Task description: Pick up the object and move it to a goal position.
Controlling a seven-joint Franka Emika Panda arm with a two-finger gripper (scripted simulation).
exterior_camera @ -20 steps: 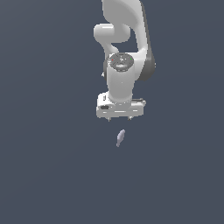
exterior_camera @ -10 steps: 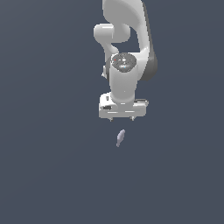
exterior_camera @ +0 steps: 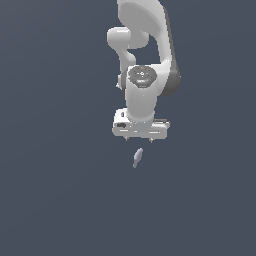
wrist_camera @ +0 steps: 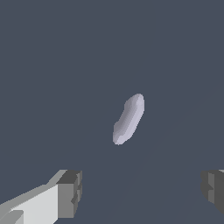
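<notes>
The object [exterior_camera: 138, 157], a small pale lavender-grey sliver with tapered ends, lay slightly tilted on the dark grey worktop [exterior_camera: 55, 190]. It sat just below the gripper [exterior_camera: 138, 139] in the exterior view, apart from it and touching nothing else. In the wrist view the object [wrist_camera: 128, 119] lay ahead of the gap between the two fingers [wrist_camera: 70, 193], which were spread wide and released, holding nothing. The white arm [exterior_camera: 146, 55] rose above the gripper.
</notes>
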